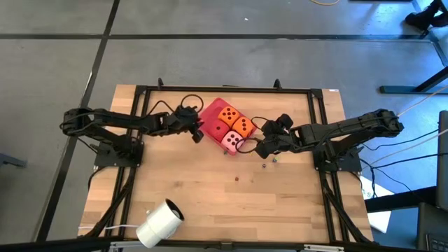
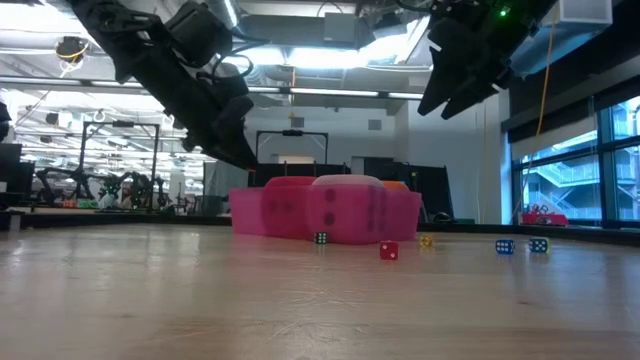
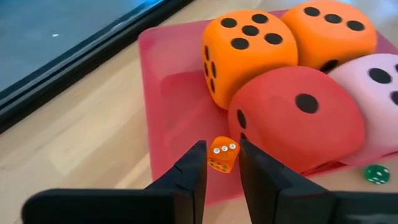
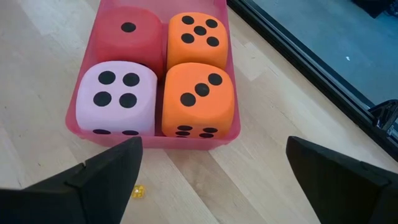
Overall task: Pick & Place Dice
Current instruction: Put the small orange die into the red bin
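Note:
A flat red tray at the table's far middle holds two orange soft cubes, a red one and a pink one, all resting on its floor. My left gripper hovers over the tray's left edge, shut on a tiny orange die with white pips. To the right of the tray, my right gripper hangs above the table. It is open and nothing is between its fingers. My left gripper pinches the tiny orange die by two opposite faces between its two fingertips. The fingers slant downward, coming from the table's left side. The die is lifted clear, above the tray's rim and next to the red cube.
Several tiny dice lie loose on the wood in front of the tray: green, yellow, red and blue. A white roll lies near the front left edge. A black frame borders the table.

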`<state>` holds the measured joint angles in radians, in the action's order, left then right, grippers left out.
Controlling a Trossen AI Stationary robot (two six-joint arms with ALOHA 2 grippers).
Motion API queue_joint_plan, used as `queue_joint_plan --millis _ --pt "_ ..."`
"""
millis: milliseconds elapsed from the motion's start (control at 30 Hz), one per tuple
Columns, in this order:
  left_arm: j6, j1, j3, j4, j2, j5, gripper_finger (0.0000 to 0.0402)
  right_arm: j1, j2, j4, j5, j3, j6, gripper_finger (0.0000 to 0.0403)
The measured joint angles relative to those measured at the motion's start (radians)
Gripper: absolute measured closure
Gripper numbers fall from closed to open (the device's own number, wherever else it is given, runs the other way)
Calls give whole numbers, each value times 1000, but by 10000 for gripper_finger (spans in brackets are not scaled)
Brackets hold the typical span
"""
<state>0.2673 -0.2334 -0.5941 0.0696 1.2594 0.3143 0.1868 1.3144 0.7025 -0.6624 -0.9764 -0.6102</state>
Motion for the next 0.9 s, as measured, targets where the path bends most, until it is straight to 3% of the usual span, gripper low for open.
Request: queue_joint_plan --millis 300,500,900 --pt "9 -37 0 52 49 8 324 0 0 0 -3 0 -1 5" --pt "-79 -67 1 166 147 -54 324 0 0 0 -2 0 -2 5" --pt "-132 -72 -6 139 148 -72 304 0 0 0 -2 0 -2 5"
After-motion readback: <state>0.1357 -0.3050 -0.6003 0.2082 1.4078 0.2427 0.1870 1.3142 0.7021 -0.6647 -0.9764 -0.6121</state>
